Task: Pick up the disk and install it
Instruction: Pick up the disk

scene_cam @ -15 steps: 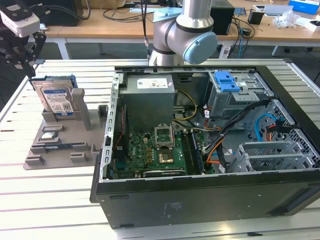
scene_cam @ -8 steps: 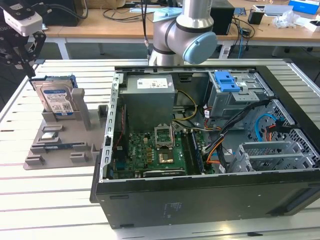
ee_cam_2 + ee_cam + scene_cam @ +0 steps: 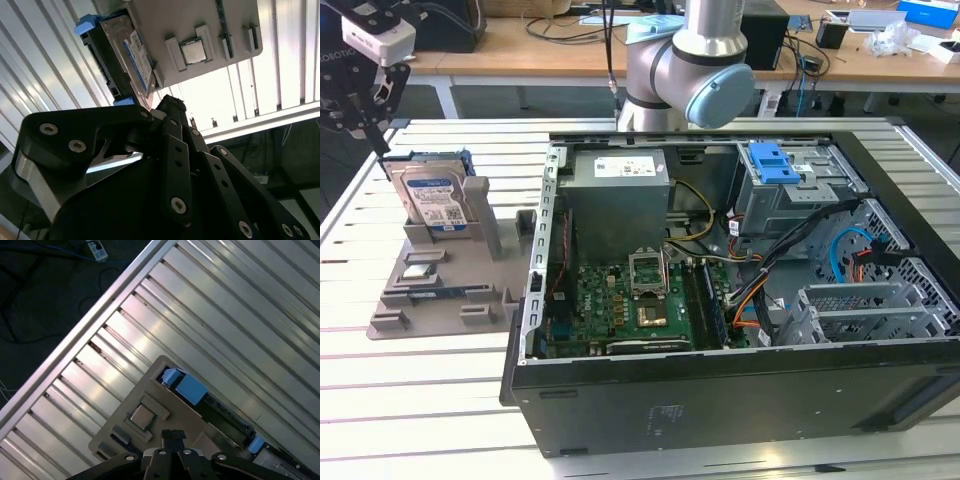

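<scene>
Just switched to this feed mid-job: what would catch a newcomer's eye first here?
The big open computer case dominates the exterior view's middle and right. On that view's left, the blue-framed disk stands upright in a grey holder, with the tool hanging close above it.

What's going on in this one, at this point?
The arm's claw hangs empty and shut close above the disk, which stands on edge in a grey holder on the table. The open computer case sits at the exterior view's right. The disk is not yet picked up.
</scene>
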### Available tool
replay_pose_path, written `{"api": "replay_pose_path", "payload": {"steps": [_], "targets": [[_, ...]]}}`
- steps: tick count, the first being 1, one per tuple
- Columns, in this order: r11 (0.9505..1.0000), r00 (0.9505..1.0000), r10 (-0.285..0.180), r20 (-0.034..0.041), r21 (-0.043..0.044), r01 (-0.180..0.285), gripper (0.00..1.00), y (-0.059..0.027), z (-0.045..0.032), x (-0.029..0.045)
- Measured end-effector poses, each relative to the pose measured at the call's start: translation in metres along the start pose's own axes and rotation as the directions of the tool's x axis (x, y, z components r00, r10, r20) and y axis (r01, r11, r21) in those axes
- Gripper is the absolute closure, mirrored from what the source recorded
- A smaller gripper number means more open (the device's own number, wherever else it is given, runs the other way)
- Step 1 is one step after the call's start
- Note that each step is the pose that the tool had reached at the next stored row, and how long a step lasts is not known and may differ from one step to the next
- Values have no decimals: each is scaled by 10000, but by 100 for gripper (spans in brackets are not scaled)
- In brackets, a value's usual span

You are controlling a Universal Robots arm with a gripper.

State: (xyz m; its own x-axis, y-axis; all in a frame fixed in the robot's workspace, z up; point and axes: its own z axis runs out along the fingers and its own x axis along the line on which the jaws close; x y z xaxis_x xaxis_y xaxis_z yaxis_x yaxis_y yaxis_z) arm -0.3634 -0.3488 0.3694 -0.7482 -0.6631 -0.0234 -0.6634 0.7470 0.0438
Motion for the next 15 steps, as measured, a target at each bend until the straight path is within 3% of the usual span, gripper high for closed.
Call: {"api": "replay_pose_path", "payload": {"steps": [5, 11, 15], "targets": [[9978, 9977, -667, -73, 28, 667, 89, -1, 0, 0], [9930, 9929, -1184, -97, 18, 1184, 89, 0, 0, 0], [9829, 9829, -1839, -126, -1, 1839, 89, 0, 0, 0]]}}
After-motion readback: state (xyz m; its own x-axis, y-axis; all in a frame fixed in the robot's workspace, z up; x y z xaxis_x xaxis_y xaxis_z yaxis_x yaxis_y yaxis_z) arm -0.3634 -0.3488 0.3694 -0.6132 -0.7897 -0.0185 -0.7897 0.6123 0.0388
